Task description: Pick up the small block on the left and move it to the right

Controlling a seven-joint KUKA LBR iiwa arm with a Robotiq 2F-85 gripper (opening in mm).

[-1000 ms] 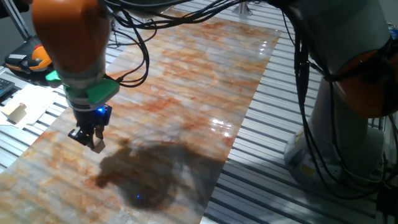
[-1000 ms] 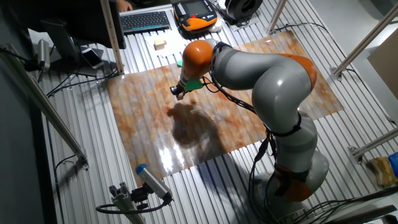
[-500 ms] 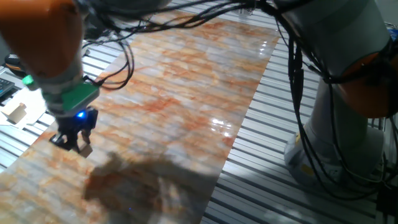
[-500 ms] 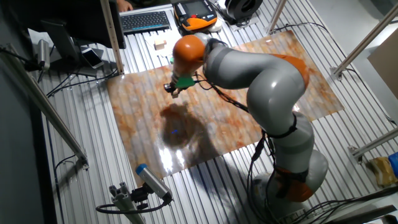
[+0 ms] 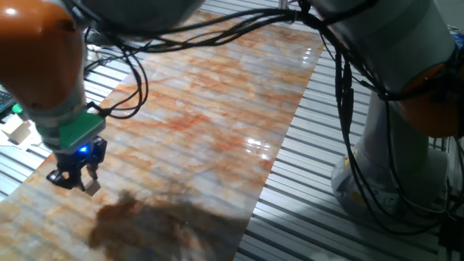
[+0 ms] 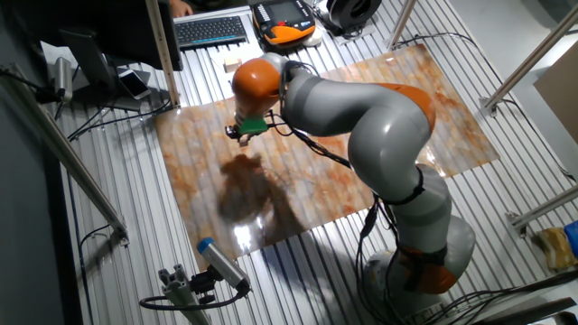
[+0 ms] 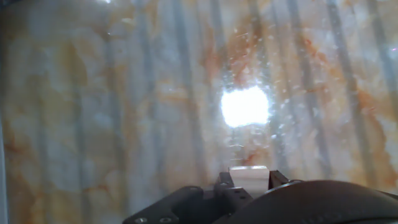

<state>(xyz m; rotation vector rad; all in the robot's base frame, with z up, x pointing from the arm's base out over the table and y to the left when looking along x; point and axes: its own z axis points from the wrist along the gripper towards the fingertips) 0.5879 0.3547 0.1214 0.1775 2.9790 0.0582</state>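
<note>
My gripper (image 5: 75,178) hangs a little above the marble-patterned board (image 5: 217,109), near its left edge. Its fingers are shut on the small block (image 5: 92,186), a tiny light-tan cube that sticks out at the fingertips. In the hand view the small block (image 7: 249,173) shows pale between the two fingers of the gripper (image 7: 249,182), with the board below and a bright glare spot on it. In the other fixed view the gripper (image 6: 237,135) is over the board's (image 6: 316,181) far left part; the block is just a small pale speck there.
A larger pale wooden block (image 5: 19,130) lies on white paper off the board's left side, also in the other fixed view (image 6: 233,64). A keyboard (image 6: 209,30) and an orange pendant (image 6: 287,16) lie beyond it. The arm's base (image 5: 391,145) stands at the right.
The gripper, still shut on the small block, has moved steadily toward the left edge of the board; its shadow moved with it.
</note>
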